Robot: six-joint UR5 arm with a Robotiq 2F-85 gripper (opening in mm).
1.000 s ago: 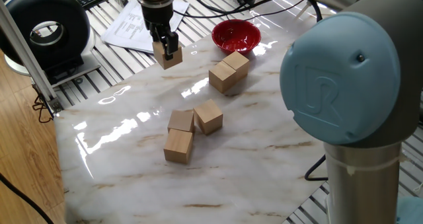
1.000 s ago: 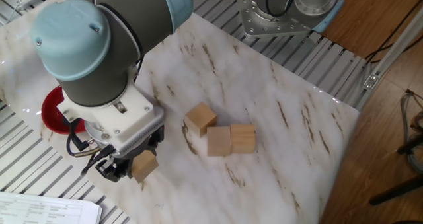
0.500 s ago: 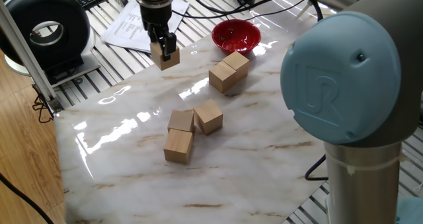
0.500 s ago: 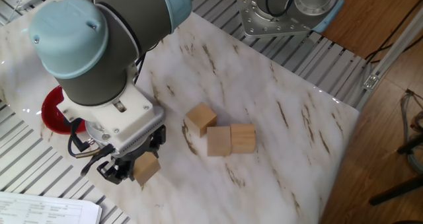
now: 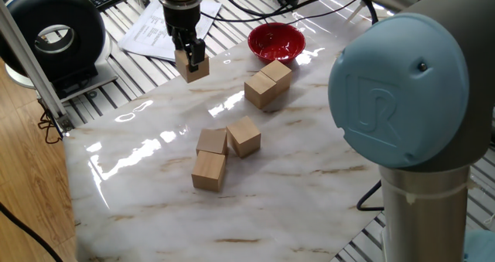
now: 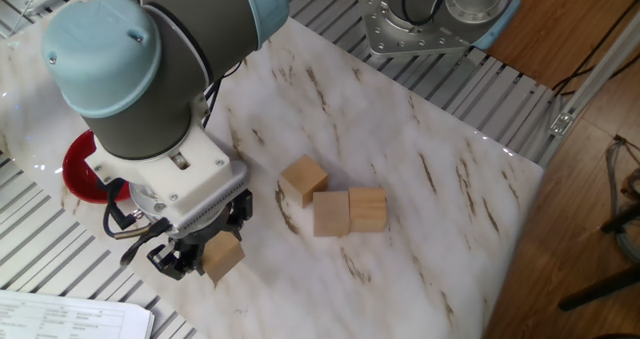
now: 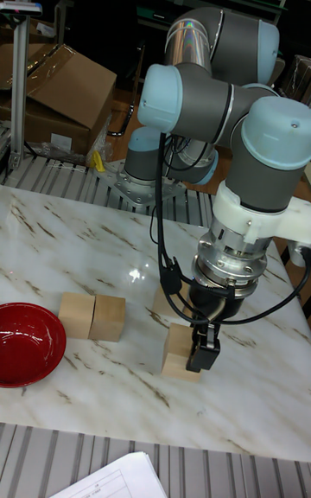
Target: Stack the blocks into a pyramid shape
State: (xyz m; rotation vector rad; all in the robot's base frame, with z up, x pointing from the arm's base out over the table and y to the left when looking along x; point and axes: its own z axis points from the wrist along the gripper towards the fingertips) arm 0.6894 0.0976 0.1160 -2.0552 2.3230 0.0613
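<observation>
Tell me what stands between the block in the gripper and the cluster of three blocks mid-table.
Nothing visible does. The gripper holds a block near the table's edge, above bare marble. The three blocks sit further in; the pair and red bowl lie off to one side.

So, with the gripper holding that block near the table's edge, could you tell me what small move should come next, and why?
Probably carry the held block toward the cluster of three blocks at mid-table. The gripper is shut on it far from any group, nothing is stacked yet, and the pair of blocks by the red bowl also lies flat.
</observation>
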